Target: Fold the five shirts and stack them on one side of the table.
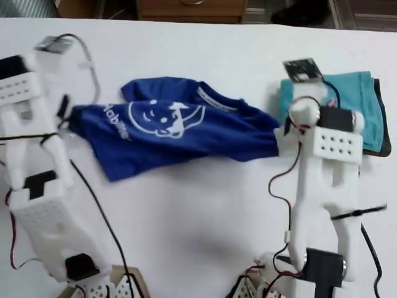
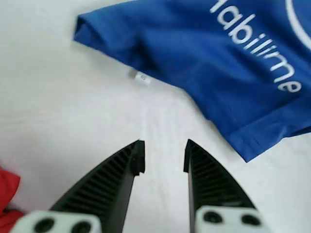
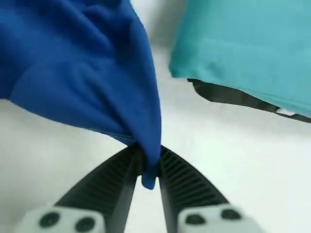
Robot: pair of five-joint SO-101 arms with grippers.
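Blue shirt (image 1: pixel 180 133) is laid crumpled mid-table (image 1: pixel 205 205), with one edge pinched tight in the right gripper (image 3: pixel 149 165). Left gripper (image 2: pixel 163 155) is held spread over bare tabletop just beside the shirt's sleeve, gripping nothing. Folded teal shirt (image 1: pixel 366 108) is stacked on a dark garment (image 3: pixel 228 94) by the right arm.

Jaws parted over white table (image 2: pixel 73 121); blue shirt (image 2: pixel 209 63) just beyond; red cloth (image 2: pixel 7 194) nearby

A white table (image 1: pixel 205 211), room edge beyond.
A wooden cabinet (image 1: pixel 191 9) stands past its far edge, top centre.
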